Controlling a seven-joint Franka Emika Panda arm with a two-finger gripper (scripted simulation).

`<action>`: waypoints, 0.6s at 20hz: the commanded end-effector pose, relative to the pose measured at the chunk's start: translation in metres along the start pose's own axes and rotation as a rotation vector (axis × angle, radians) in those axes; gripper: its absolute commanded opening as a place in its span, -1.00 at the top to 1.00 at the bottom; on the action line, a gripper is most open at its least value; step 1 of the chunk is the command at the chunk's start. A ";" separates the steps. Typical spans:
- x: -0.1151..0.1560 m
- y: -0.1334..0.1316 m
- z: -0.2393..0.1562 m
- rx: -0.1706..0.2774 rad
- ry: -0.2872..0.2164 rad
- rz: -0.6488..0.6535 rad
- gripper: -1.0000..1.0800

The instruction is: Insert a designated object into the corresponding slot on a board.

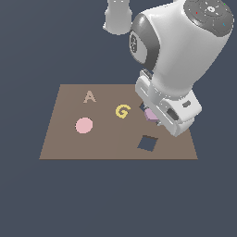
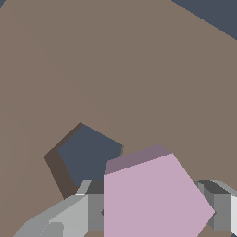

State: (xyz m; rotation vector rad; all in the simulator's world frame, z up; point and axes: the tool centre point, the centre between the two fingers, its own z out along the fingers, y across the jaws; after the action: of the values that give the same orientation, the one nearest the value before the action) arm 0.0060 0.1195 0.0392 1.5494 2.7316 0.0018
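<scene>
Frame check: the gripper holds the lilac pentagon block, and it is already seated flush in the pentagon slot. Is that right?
Not quite. The gripper does hold the lilac pentagon block, but the block is not seated: the wrist view shows the pentagon slot open and dark beside the block, which overlaps only its edge in that view.

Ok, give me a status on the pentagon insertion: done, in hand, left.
Done: the lilac pentagon is off the board, held between the gripper's fingers. In hand: it hangs close to the pentagon slot, offset to one side and overlapping only its edge in the wrist view. Left: line it up over the slot, match its corners, lower it in and release. The slot is empty.
</scene>
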 end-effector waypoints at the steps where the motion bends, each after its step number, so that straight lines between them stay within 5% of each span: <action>1: 0.005 -0.008 0.000 0.000 0.000 -0.096 1.00; 12: 0.013 -0.033 -0.001 0.000 0.000 -0.364 1.00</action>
State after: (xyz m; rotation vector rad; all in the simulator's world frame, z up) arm -0.0263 0.1148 0.0400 1.0732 2.9516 0.0010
